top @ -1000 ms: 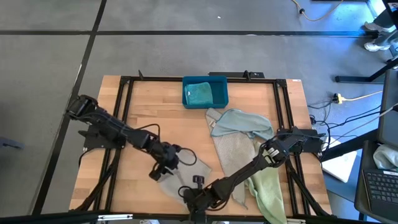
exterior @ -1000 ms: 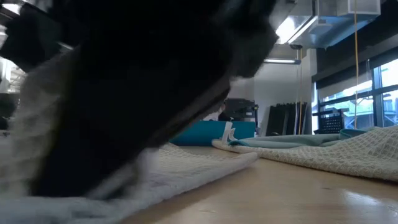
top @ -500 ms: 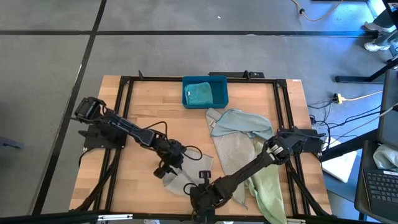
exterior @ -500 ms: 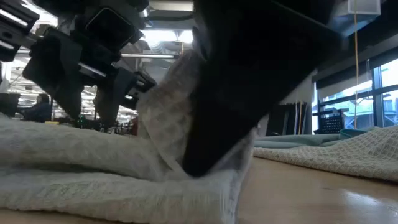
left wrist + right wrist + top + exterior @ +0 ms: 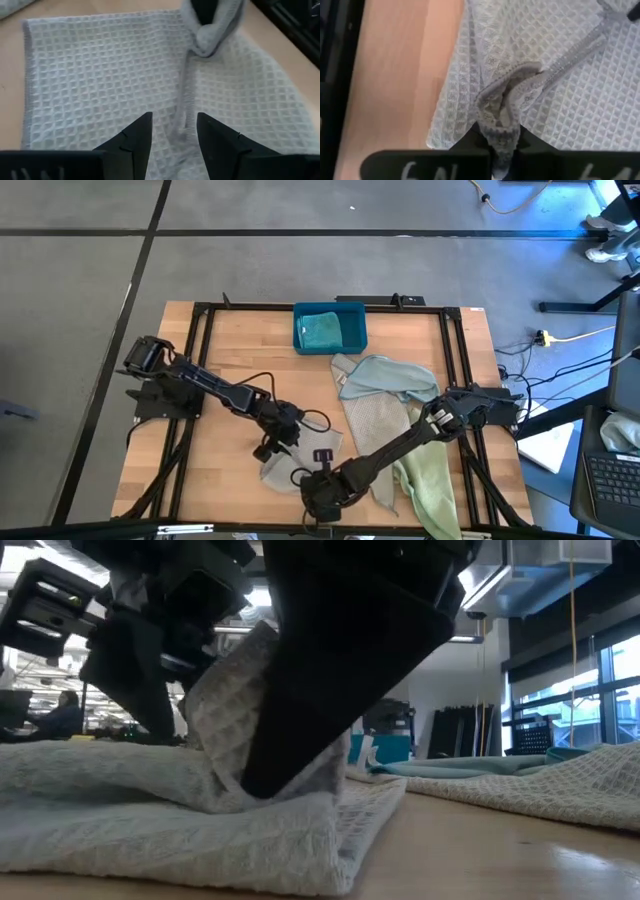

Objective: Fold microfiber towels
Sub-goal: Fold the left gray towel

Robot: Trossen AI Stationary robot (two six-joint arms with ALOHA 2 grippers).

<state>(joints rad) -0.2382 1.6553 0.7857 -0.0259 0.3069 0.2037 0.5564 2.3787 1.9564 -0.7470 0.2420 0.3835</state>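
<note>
A pale grey microfiber towel (image 5: 272, 472) lies near the middle of the table's near edge. Most of it is flat (image 5: 100, 75), with one hem raised. My right gripper (image 5: 322, 492) is at the towel's near side, shut on that hem (image 5: 505, 107). My left gripper (image 5: 278, 442) hangs open just over the towel's far left part. Its fingers (image 5: 145, 132) stand on either side of a hemmed edge (image 5: 187, 95). In the low view the right gripper (image 5: 300, 700) fills the middle, and the lifted cloth (image 5: 225, 710) sits beside it. My left gripper: I cannot tell whether its fingertips touch the towel. My right gripper pinches a bunched stretch of the towel's hem (image 5: 506, 125) between its two fingers, several layers gathered. The fingers slant down from the table's right. The pinched fold stands a little above the towel, the rest of which lies on the table (image 5: 150, 830).
A teal-blue bin (image 5: 352, 315) at the far middle holds a teal towel (image 5: 320, 332). A pale blue towel (image 5: 385, 375), a grey-beige one (image 5: 372, 425) and a pale green one (image 5: 425, 485) lie heaped on the right half. Black frame rails (image 5: 200, 370) edge the table.
My left gripper has gone toward the table's right and down, and now hangs over the grey towel. My right gripper, still shut, has risen slightly and rolled. It has drawn the pinched hem up into a standing fold while the rest of the towel stays flat.
</note>
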